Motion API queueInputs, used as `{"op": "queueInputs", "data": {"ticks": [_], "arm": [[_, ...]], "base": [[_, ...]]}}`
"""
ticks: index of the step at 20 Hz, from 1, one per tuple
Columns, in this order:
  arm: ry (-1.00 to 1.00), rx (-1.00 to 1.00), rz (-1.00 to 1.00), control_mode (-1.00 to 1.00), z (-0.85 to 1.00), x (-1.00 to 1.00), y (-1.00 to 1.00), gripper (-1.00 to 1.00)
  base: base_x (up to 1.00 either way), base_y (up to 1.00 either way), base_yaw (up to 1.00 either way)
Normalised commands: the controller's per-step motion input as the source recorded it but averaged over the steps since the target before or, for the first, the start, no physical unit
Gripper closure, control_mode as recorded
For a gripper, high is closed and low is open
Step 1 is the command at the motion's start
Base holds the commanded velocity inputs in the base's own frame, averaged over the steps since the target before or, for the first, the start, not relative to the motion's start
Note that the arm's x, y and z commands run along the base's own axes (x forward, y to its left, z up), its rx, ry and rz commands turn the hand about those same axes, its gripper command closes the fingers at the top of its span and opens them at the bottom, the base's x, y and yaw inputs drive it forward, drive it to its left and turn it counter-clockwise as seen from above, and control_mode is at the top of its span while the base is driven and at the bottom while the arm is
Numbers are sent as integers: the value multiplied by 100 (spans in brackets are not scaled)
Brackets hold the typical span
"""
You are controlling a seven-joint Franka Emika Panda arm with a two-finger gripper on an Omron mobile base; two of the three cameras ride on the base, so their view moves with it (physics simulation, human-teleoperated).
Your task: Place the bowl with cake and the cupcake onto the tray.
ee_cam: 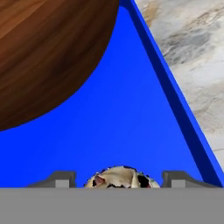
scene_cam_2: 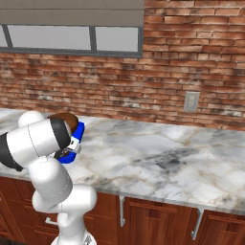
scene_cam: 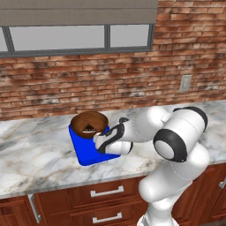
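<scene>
A: Gripper (ee_cam: 118, 177) low over the blue tray (ee_cam: 131, 109), fingertips spread either side of the speckled cupcake (ee_cam: 120, 178); whether they're touching it, I can't tell

B: The risk? Lifting off crooked, a finger clips the cupcake and tips it

A: Or the hand nudges the wooden bowl (scene_cam: 89, 125) behind it on the tray, cake wedge (scene_cam: 90, 129) inside

B: Cupcake's at the tray's near end

Bowl with cake (scene_cam: 89, 124) on blue tray (scene_cam: 90, 155)
</scene>
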Motion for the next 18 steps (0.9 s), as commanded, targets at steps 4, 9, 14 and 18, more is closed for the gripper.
{"op": "queueInputs", "data": {"ticks": [4,9,14,18], "arm": [[0,0,0,-100,-6,0,0,-100],[0,0,0,-100,0,0,0,-100],[0,0,1,-100,4,-4,0,-100],[0,0,2,-100,26,-13,-5,-100]], "base": [[0,0,0],[0,0,0],[0,0,0],[0,0,0]]}}
